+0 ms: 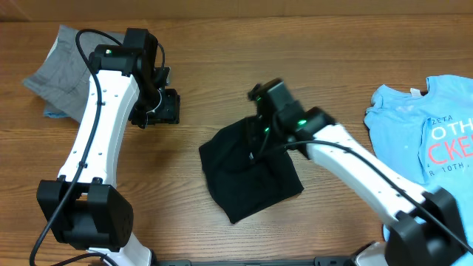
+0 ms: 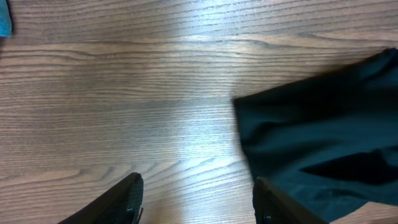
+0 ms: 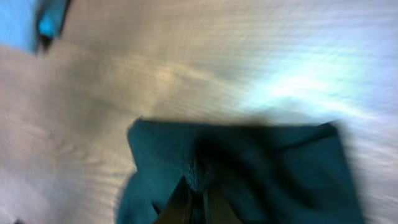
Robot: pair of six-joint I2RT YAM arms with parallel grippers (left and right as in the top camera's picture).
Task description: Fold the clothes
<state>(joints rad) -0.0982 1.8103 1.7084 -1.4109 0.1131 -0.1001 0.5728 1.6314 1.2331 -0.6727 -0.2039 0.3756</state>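
The black T-shirt [image 1: 251,174] lies as a folded, rumpled square in the middle of the wooden table. My right gripper [image 1: 260,139] is raised above its upper left part. In the right wrist view the gripper [image 3: 199,190] is shut, its tips pinching a raised bunch of the black T-shirt [image 3: 273,168]. My left gripper [image 1: 164,107] hovers over bare wood to the left of the shirt. In its wrist view it [image 2: 198,199] stands open with nothing between the fingers, and the black T-shirt [image 2: 317,143] lies just to the right of it.
Grey shorts [image 1: 63,70] lie crumpled at the back left corner, partly under the left arm. A light blue printed tee [image 1: 425,133] is spread at the right edge. Bare wood runs between the garments and along the front.
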